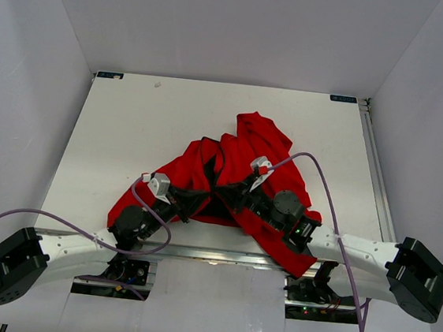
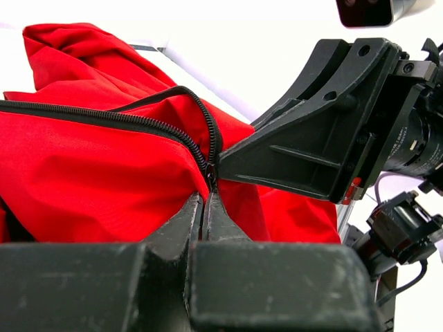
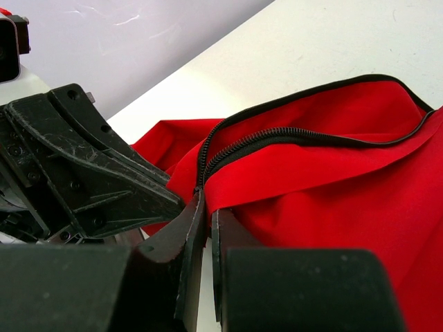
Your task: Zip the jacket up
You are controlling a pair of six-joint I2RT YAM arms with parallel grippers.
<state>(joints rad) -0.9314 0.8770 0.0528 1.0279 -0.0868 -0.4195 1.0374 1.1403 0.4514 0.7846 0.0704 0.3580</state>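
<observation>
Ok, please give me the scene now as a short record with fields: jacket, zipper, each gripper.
jacket: red, crumpled on the white table
zipper: dark, its rows apart, joining at the grippers
left gripper: shut where the rows join
right gripper: shut on the jacket edge beside it
task: not yet zipped

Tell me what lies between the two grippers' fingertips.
Only the jacket: the lower end of its zipper sits between the left gripper and right gripper, whose tips nearly meet there. Both wrist views show it.
</observation>
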